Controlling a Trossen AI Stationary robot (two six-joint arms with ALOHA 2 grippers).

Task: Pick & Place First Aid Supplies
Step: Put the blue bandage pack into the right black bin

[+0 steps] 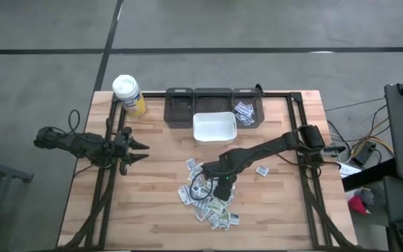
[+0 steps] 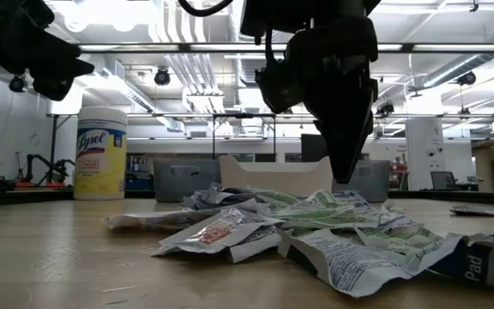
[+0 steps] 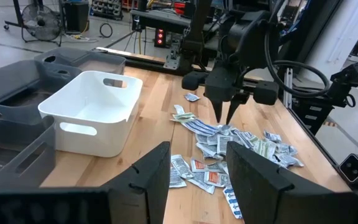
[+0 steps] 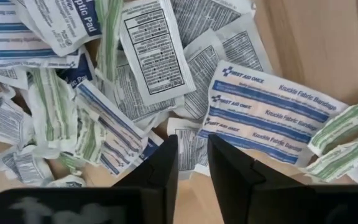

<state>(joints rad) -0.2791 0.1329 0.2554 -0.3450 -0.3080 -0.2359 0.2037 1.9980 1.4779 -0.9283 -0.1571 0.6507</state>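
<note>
The right gripper (image 1: pixel 224 187) hangs point-down just above the heap of first aid packets (image 1: pixel 208 199), its two fingers (image 4: pixel 229 180) drawn to a narrow slot with nothing between them, the tips over a white packet printed in black and the edge of a blue-striped knuckle bandage packet (image 4: pixel 272 112). The packets lie in a loose, overlapping pile on the near side of the white bin (image 1: pixel 214 127), with one stray packet (image 1: pixel 262 170) a little apart toward the right arm's side. They look very light, thin and floppy: crinkled paper with curled edges, likely to slide over each other and to come up in twos if pinched flat. A raised corner or a lifted edge at the rim of the pile seems the best hold, rather than a flat face pressed to the wood. Behind the white bin stand three dark trays (image 1: pixel 179 106), the one nearest the right arm already holding a few packets (image 1: pixel 244 112). The left gripper (image 1: pixel 137 148) waits partly open, well off to the left of the bin, near the yellow wipes canister (image 1: pixel 129 95). The wooden tabletop (image 1: pixel 152 203) is smooth and pale, giving little grip under the paper. Beyond it is an open workshop with grey floor, ceiling pipes and equipment stands.
</note>
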